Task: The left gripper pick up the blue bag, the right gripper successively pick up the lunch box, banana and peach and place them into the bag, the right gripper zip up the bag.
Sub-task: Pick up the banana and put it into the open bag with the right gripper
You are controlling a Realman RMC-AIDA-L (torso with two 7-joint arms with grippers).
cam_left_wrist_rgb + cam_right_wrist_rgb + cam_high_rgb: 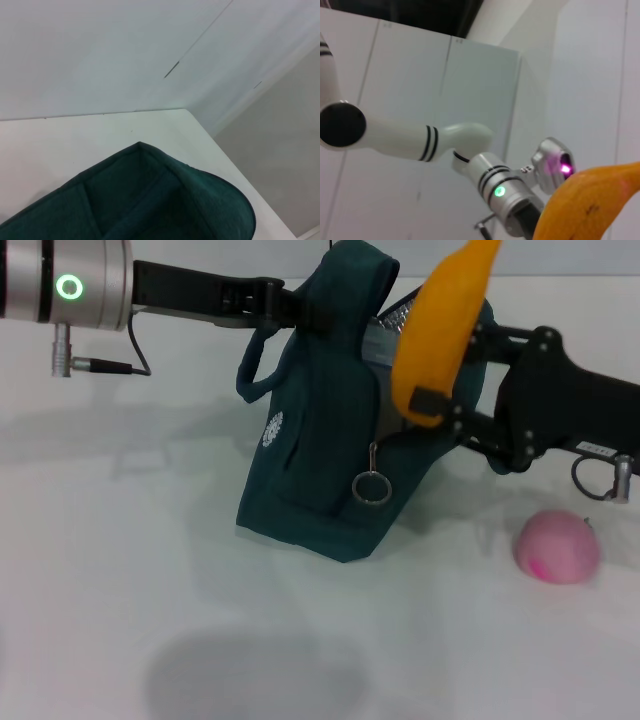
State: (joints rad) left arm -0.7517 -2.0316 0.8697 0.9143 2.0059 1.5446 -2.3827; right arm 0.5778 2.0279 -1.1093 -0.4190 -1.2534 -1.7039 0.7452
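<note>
On the white counter [120, 540] the blue bag [330, 440] stands, its top apparently gripped by the left pincer [275, 305]. The right pincer [440, 405] clamps the banana [445, 320] over the bag's mouth; the peach [557, 546] lies nearby.

Bare table [120, 570] lies open left and front — blue bag [320, 440] and peach [557, 546] block the right.
</note>
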